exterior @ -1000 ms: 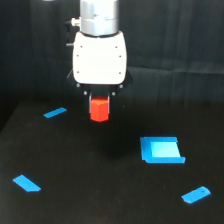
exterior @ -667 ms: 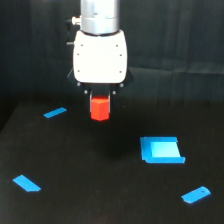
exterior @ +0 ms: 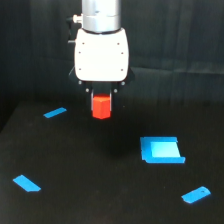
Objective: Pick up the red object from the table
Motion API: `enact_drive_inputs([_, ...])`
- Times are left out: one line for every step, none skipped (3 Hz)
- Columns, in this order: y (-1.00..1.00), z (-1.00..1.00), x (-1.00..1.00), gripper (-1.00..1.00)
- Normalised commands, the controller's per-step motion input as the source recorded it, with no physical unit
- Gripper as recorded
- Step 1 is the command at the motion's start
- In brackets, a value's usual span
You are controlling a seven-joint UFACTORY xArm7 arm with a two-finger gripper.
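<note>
Jaws were clamped on the red object (exterior: 101,106), held in the gripper (exterior: 101,98) above the table (exterior: 100,190) (blue pieces lay well apart). Risk, as judged: only the block's top appeared gripped, so jerky motion could slip it free.

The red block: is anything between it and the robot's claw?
Nothing visible does. The red object sits right under the gripper, apparently held between its fingers above the table. The blue pieces lie off to the sides, apart from it.
</note>
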Motion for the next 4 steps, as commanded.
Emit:
enact_drive_inputs([0.07,0.04,0.02,-1.00])
enact_drive_inputs([0.08,0.11,-0.09,-1.00])
enact_drive_inputs([0.09,0.07,0.05,-1.00])
enact_drive_inputs([0.06,0.05,0.05,-0.97])
